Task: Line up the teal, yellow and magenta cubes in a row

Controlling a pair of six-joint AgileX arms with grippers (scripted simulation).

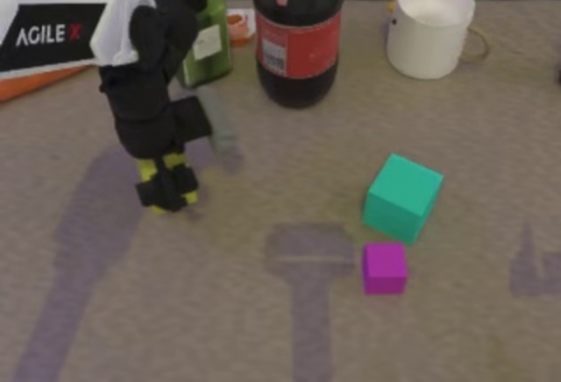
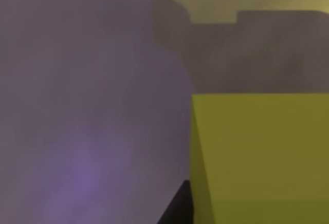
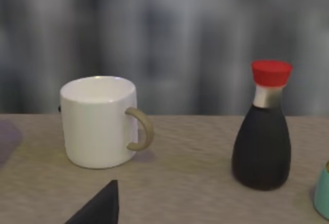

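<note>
My left claw (image 1: 166, 185) is down on the left side of the table (image 1: 263, 329), clenched around the yellow cube (image 1: 164, 172), of which only slivers of yellow show between and beside the black fingers from above. In the left wrist view the yellow cube (image 2: 259, 157) fills the near corner of the picture, with one dark finger (image 2: 177, 208) edging against its side and the table's surface blurred behind. The teal cube (image 1: 402, 196) sits on the right half of the table, turned a little askew, and the magenta cube (image 1: 385, 267) lies just in front of it, close beside its near corner; I cannot tell whether the two touch. Both are well apart from the yellow cube. Along the far edge stand a green bottle (image 1: 207, 40) just behind my left arm, a large cola bottle (image 1: 297, 31) with a red label beside it, and a white mug (image 1: 430, 27) farther right. My right arm is out of the top view; its wrist view looks across at the white mug (image 3: 100, 122) and a dark sauce bottle with a red cap (image 3: 262, 131), with only a dark tip of the right claw (image 3: 100, 208) at the edge, so I cannot tell how its fingers stand.
</note>
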